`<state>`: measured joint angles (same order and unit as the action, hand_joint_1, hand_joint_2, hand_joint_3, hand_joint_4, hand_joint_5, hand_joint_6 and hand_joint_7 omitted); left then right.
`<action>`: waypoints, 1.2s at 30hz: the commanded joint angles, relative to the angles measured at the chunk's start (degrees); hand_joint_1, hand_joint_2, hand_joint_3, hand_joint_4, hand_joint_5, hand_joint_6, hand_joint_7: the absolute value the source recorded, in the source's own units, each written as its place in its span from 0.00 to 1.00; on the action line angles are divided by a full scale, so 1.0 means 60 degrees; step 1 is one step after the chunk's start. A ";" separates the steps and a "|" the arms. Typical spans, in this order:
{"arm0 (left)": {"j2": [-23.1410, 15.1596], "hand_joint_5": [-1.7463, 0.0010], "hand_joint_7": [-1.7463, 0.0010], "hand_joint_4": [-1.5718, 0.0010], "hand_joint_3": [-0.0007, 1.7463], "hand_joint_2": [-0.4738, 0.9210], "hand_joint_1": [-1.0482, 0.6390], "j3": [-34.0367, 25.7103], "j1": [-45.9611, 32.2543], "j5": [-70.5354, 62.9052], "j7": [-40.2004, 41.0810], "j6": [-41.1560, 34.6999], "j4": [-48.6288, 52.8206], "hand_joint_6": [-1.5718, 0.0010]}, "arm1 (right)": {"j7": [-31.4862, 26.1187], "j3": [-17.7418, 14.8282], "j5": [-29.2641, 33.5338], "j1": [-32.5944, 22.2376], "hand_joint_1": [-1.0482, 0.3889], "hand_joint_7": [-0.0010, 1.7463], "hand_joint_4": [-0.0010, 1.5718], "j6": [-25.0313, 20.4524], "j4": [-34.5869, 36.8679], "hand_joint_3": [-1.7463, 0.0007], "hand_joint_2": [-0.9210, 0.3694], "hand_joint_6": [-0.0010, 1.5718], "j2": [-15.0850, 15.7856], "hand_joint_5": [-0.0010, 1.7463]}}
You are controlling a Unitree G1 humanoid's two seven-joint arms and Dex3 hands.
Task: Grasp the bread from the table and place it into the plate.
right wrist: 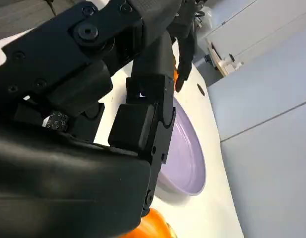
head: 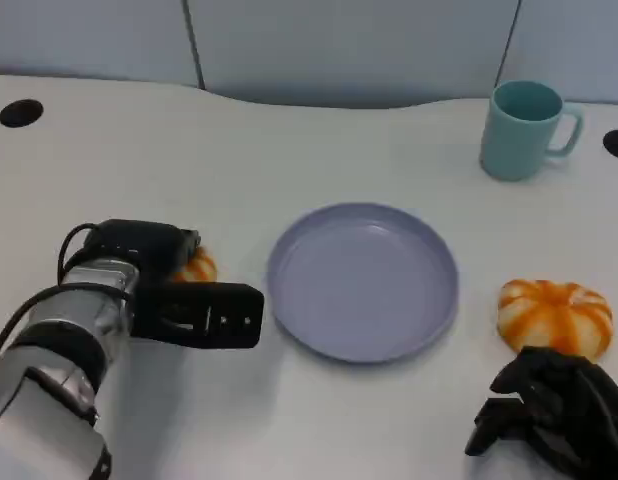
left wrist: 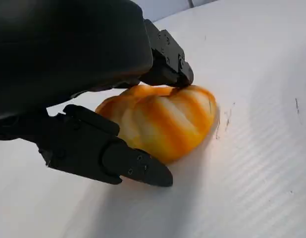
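A small orange-and-white striped bread [head: 200, 267] [left wrist: 163, 121] lies on the white table left of the round lavender plate [head: 364, 215] [right wrist: 188, 158]. My left hand [head: 184, 300] [left wrist: 69, 74] reaches around this bread: one finger [left wrist: 168, 64] touches its top, another [left wrist: 118, 161] lies along its near side, and the bread rests on the table. A second, larger striped bread [head: 555, 316] [right wrist: 153, 229] sits right of the plate. Just in front of it hangs my right hand [head: 554, 410] [right wrist: 118, 99], fingers curled in with nothing in them.
A teal mug [head: 524, 130] stands at the back right. Black cable holes [head: 21, 112] mark the far table corners. A grey wall panel runs behind the table's curved back edge. Bare tabletop lies between the plate and the front edge.
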<state>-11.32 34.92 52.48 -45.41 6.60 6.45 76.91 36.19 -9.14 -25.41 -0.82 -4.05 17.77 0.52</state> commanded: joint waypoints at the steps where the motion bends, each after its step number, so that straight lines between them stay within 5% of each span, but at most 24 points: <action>1: -0.0242 0.87 0.95 0.51 0.07 1.00 0.48 -0.0185 -0.0403 0.0179 0.0861 0.0211 0.0090 0.51 | 0.0041 -0.0032 -0.0066 -0.0173 0.06 0.24 0.91 0.0060 -0.0198 1.00 0.19 0.91 0.0124 0.38; 2: -0.0246 0.80 0.96 0.45 0.08 1.00 0.46 -0.0208 -0.0468 0.0190 0.1122 0.0245 0.0091 0.45 | 0.0018 -0.0029 -0.0045 -0.0192 0.06 0.23 0.91 0.0062 -0.0224 1.00 0.18 0.91 0.0133 0.37; 5: -0.0242 0.49 0.98 0.49 0.12 1.00 0.45 -0.0160 -0.0541 0.0180 0.1383 0.0254 0.0131 0.35 | -0.0005 -0.0051 -0.0071 -0.0223 0.06 0.23 0.92 0.0007 -0.0266 1.00 0.18 0.91 0.0144 0.37; 9: -0.0309 0.26 0.98 0.50 0.03 0.99 0.43 0.0003 -0.0669 0.0034 0.1859 0.0404 0.0151 0.25 | 0.0042 -0.0080 -0.0126 -0.0237 0.07 0.21 0.93 -0.0010 -0.0278 1.00 0.18 0.92 0.0145 0.35; 12: -0.0309 0.03 0.97 0.56 0.09 1.00 0.44 -0.0023 -0.0768 0.0117 0.1998 0.0375 0.0186 0.25 | 0.0031 -0.0082 -0.0111 -0.0248 0.06 0.21 0.94 0.0033 -0.0290 1.00 0.18 0.93 0.0129 0.34; 15: -0.0298 0.03 0.96 0.59 0.16 1.00 0.44 -0.0275 -0.0843 0.0412 0.1957 0.0479 0.0183 0.26 | 0.0003 -0.0073 -0.0089 -0.0262 0.06 0.20 0.94 0.0069 -0.0311 1.00 0.18 0.93 0.0108 0.33; 17: -0.0285 0.33 0.96 0.55 0.21 1.00 0.45 -0.0526 -0.0891 0.0665 0.1961 0.0584 0.0168 0.29 | -0.0028 -0.0065 -0.0093 -0.0265 0.06 0.20 0.94 0.0007 -0.0344 1.00 0.18 0.93 0.0108 0.33; 18: -0.0313 0.38 0.95 0.54 0.22 1.00 0.46 -0.0570 -0.0905 0.0688 0.2033 0.0657 0.0161 0.30 | -0.0052 -0.0063 -0.0096 -0.0267 0.06 0.20 0.94 -0.0023 -0.0364 1.00 0.18 0.93 0.0102 0.33; 19: -0.0337 0.32 0.93 0.54 0.19 1.00 0.46 -0.0591 -0.0894 0.0698 0.2033 0.0688 0.0157 0.30 | -0.0065 -0.0060 -0.0096 -0.0268 0.06 0.20 0.94 -0.0034 -0.0374 1.00 0.18 0.93 0.0097 0.33; 20: -0.0359 0.16 0.70 0.58 0.18 1.00 0.46 -0.0620 -0.0862 0.0716 0.2022 0.0690 0.0153 0.40 | -0.0101 -0.0050 -0.0085 -0.0278 0.06 0.20 0.94 -0.0060 -0.0408 1.00 0.18 0.93 0.0095 0.33; 22: -0.0398 0.04 0.29 0.59 0.19 1.00 0.48 -0.0722 -0.0798 0.0793 0.2009 0.0757 0.0131 0.60 | -0.0091 -0.0049 -0.0110 -0.0276 0.06 0.20 0.94 -0.0095 -0.0420 1.00 0.18 0.93 0.0096 0.33; 26: -0.0505 0.00 0.04 0.55 0.15 1.00 0.51 -0.0842 -0.0653 0.0818 0.2275 0.1053 0.0033 0.67 | 0.0027 -0.0061 -0.0181 -0.0229 0.07 0.20 0.94 -0.0126 -0.0355 1.00 0.18 0.93 0.0116 0.32; 31: -0.0630 0.00 0.00 0.54 0.23 1.00 0.52 -0.1033 -0.0460 0.0871 0.2432 0.1573 -0.0071 0.66 | -0.0021 -0.0049 -0.0143 -0.0232 0.07 0.19 0.94 -0.0083 -0.0343 1.00 0.18 0.93 0.0110 0.32; 36: -0.0727 0.00 0.00 0.54 0.19 1.00 0.50 -0.1141 -0.0210 0.0864 0.2499 0.1762 -0.0144 0.68 | -0.0030 -0.0039 -0.0131 -0.0204 0.07 0.19 0.94 -0.0076 -0.0308 1.00 0.19 0.94 0.0099 0.33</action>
<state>-14.41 28.62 49.24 -40.91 20.53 16.20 76.53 36.01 -9.14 -25.67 -1.78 -4.36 16.04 0.53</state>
